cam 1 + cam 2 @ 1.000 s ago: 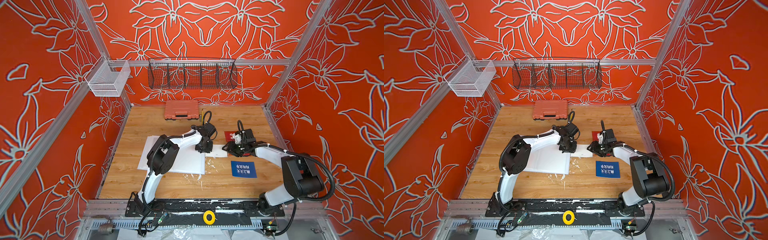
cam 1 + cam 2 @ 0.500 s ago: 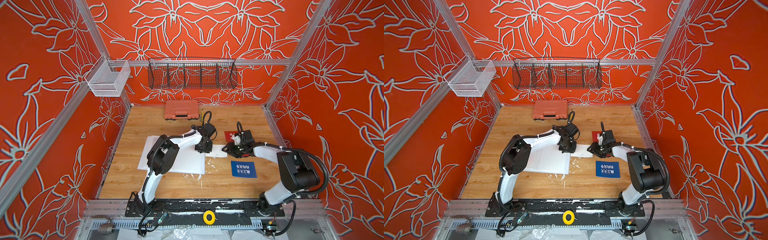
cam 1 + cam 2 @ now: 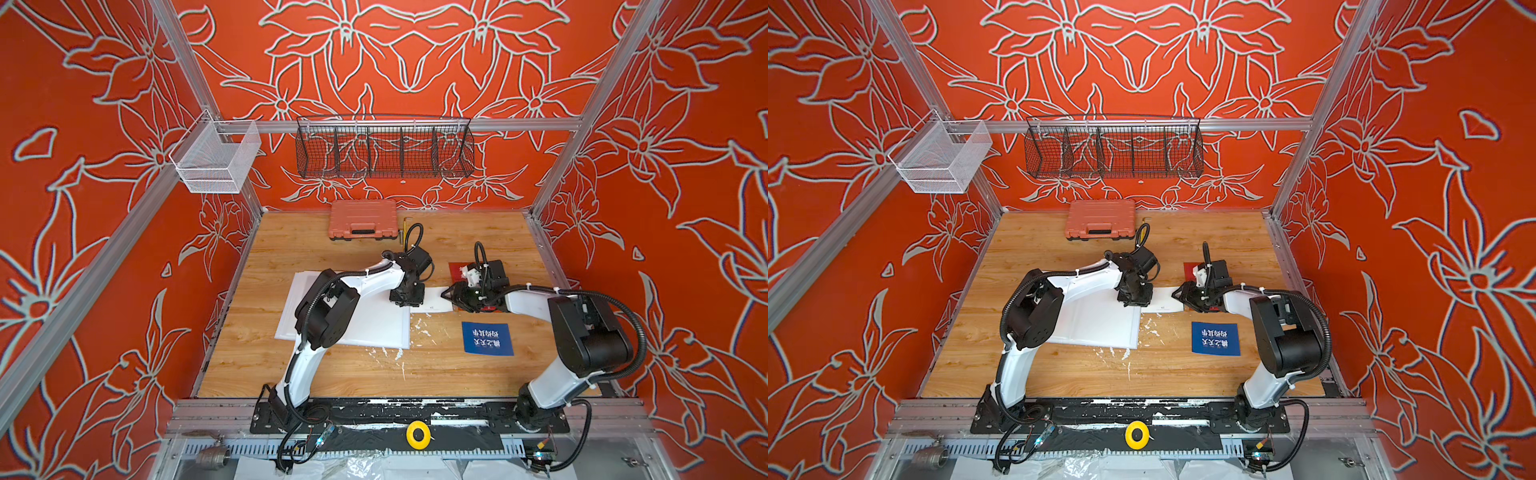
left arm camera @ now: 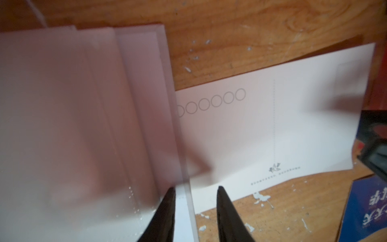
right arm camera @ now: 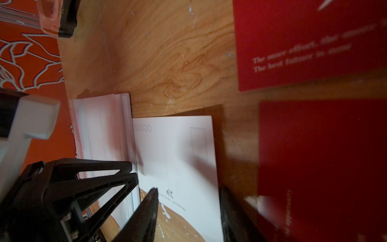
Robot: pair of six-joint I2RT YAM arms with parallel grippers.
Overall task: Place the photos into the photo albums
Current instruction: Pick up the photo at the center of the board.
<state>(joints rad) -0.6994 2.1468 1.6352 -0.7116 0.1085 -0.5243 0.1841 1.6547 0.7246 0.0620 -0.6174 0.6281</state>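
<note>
The photo album (image 3: 365, 328) lies open on the worktop (image 3: 332, 374), left of centre. A white card (image 3: 432, 299) lies face down just right of it, its left edge reaching the album's right edge.

In the left wrist view the left end effector (image 4: 195, 188) has its fingers narrowly apart, astride the clear sleeve edge (image 4: 184, 167). I cannot tell whether they are lifting that film or only resting by it.

The right end effector (image 5: 188, 191) hangs low over the card's near right part with its fingers apart. I cannot tell whether either finger presses on the paper.

My main worry is the sleeve mouth. I cannot see whether the card's edge sits inside the pocket or just on top of the page. If I push left now, it may ride over the sleeve instead of into it.

A thin card driven from its right end can also bow upward and jam. If the film drops off the left fingers, the pocket closes on it. The album is light, so a push could slide the whole book left.

The two end effectors are very near each other, so any overshoot means contact.

The right wrist hangs above two red cards (image 5: 303, 42) and could drag them. The blue card (image 3: 487, 338) lies near and to the right, still loose.
</note>
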